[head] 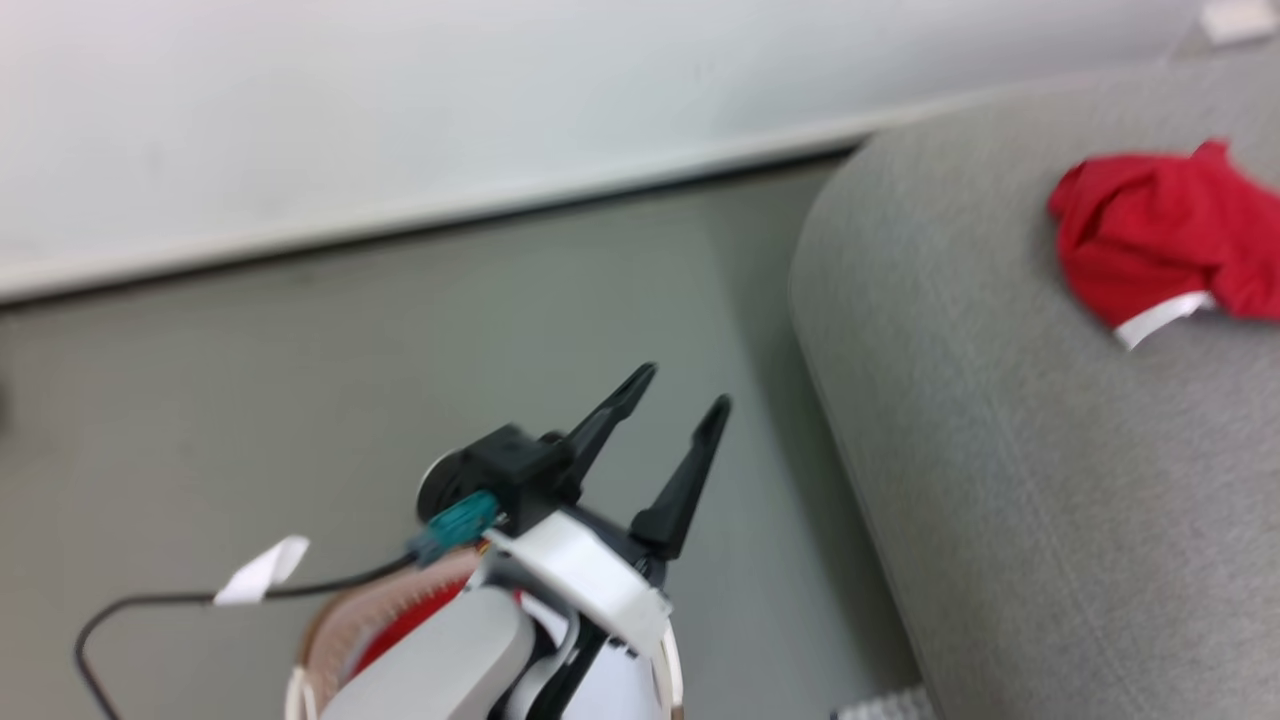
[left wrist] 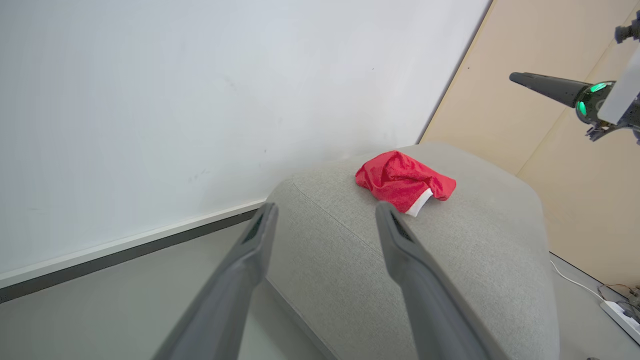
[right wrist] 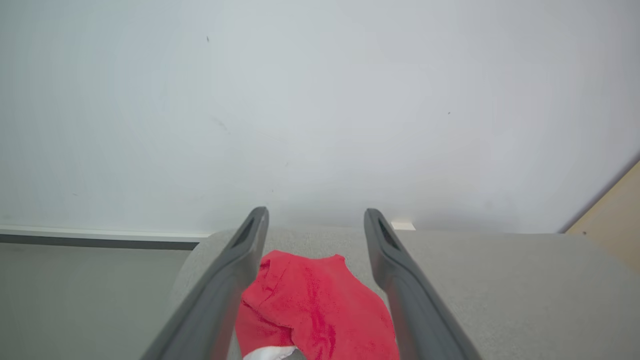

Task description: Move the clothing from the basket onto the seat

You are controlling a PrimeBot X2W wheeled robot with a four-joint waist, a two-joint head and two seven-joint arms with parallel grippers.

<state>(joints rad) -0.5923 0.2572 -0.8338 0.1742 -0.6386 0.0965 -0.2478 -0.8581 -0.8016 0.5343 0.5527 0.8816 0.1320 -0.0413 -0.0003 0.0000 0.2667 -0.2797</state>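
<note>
**Item 1. Right gripper** (right wrist: 316,212): jaws spread full, nothing held.
- Directly below, between the fingers and apart from them, lies the red garment (right wrist: 310,305). It is crumpled, with its white band toward the wrist.
- The garment rests on the seat (right wrist: 500,280), near the corner.
- Judged: one piece is delivered, and the wide stance suits a gripper that needs no grip here.

**Item 2. Left gripper** (head: 683,387): jaws equally wide, empty.
- Beneath its wrist is the basket (head: 330,640), with its brown rim and a patch of red clothing (head: 400,630) showing inside.
- The seat lies ahead and to its right, with the garment well beyond its fingertips.
- Judged: it is held open over the basket for the next pick, and the task is partly done.

**Item 3. Cable** (head: 150,600): running from the left gripper, with a white tag on it.
</note>
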